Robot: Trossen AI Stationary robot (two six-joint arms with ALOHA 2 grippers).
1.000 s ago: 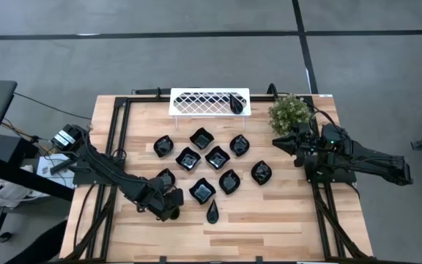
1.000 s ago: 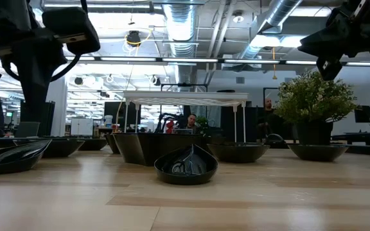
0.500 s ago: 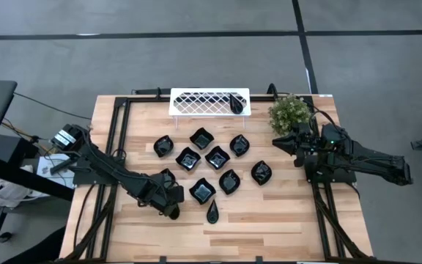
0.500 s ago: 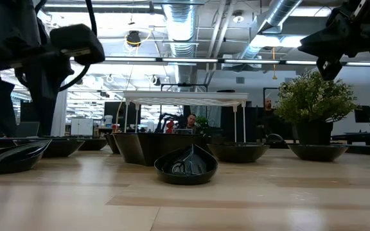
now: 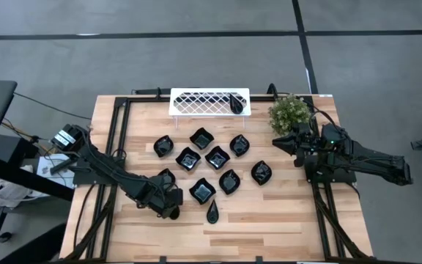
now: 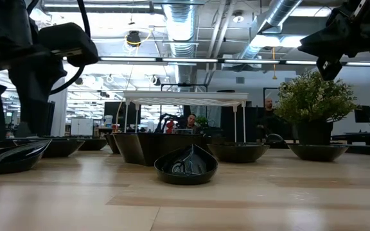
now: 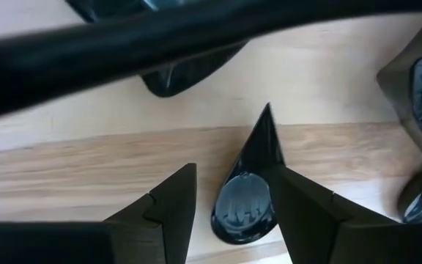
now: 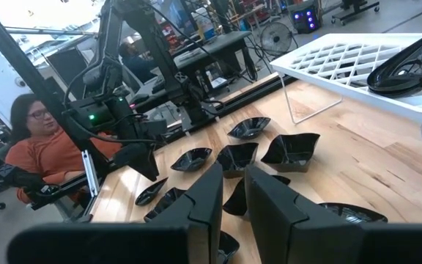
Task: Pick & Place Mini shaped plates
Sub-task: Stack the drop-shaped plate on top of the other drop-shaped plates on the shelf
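- Wooden table [image 5: 269, 213], mini shaped plates [image 5: 217, 157] clustered mid-table, one on the white lattice tray [image 5: 196, 102].
- My left gripper [image 7: 229, 202] hangs spread over the teardrop plate [image 7: 246, 207], empty.
- My right gripper [image 8: 233, 192] waits near the plant [image 5: 288, 111], fingers narrowly apart, empty.

Even overhead light, soft shadows (ceiling lamps glare in the low view)

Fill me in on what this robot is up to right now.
It is moving mini shaped plates off the wooden table onto a white lattice tray, where one plate already lies. The left gripper hangs open over a teardrop plate near the front edge. The right gripper waits beside the potted plant.
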